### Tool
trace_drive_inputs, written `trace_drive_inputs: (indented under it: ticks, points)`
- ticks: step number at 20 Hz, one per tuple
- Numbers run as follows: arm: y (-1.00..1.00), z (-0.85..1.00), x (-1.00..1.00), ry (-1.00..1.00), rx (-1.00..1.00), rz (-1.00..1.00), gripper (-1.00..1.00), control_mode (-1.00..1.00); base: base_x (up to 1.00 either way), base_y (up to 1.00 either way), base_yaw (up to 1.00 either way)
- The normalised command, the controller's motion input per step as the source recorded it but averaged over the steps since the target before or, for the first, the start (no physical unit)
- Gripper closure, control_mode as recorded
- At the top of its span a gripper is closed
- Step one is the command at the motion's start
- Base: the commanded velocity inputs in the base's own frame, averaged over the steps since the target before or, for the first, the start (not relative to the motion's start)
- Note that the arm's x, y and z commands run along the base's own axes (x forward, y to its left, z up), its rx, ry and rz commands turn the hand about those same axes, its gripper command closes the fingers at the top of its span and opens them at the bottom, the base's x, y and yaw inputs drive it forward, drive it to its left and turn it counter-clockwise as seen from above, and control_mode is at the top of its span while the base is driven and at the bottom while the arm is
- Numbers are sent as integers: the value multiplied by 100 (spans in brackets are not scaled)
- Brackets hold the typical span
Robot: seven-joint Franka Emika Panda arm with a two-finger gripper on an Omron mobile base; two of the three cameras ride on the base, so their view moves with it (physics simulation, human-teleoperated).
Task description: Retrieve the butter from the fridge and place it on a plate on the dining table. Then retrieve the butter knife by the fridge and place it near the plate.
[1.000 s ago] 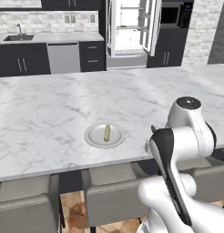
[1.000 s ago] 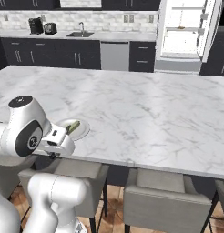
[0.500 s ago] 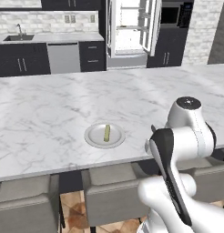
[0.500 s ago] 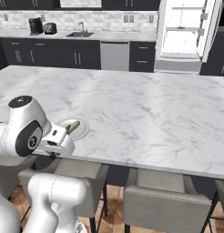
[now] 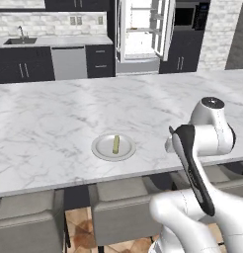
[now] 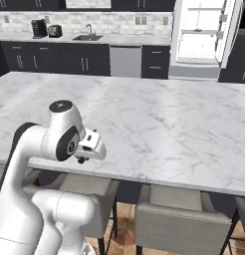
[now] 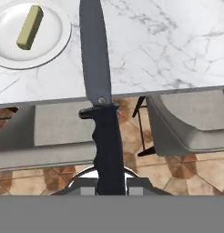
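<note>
One item left: butter knife [image 7: 101, 104], clamped by its handle in my gripper [image 7: 109, 187], blade forward for setting down.
Butter [image 7: 30, 27]: on plate [image 7: 54, 45], upper left.
Table [image 7: 168, 41]: edge below blade.

The arm [image 5: 202, 148] is made of thick, rounded, glossy white shells with smooth, tube-like links. A dark grey to black strip runs lengthwise along one link in the left base view, and dark bands mark the joints. A round joint cap [image 5: 212, 103] has a flat dark grey top. In the right base view a similar cap [image 6: 61, 106] tops a bulbous white elbow, whose side carries a dark grey disc [image 6: 69, 143]. The small white wrist block [image 6: 90, 147] has dark fittings beneath.
</note>
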Motion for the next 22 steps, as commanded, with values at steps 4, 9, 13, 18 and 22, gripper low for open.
trace_drive_inputs:
  ticks: [4,9,13,18,22]
  points:
    - [-16,-9,100,5,3,0,100,-100,0,0,0]
    - [-28,-48,100,0,6,0,100,-100,0,0,0]
    - [-5,-82,100,0,-2,0,100,-100,0,0,0]
    - [0,-84,98,0,-8,0,100,-100,0,0,0]
    - [0,-44,83,0,-2,0,100,-100,0,0,0]
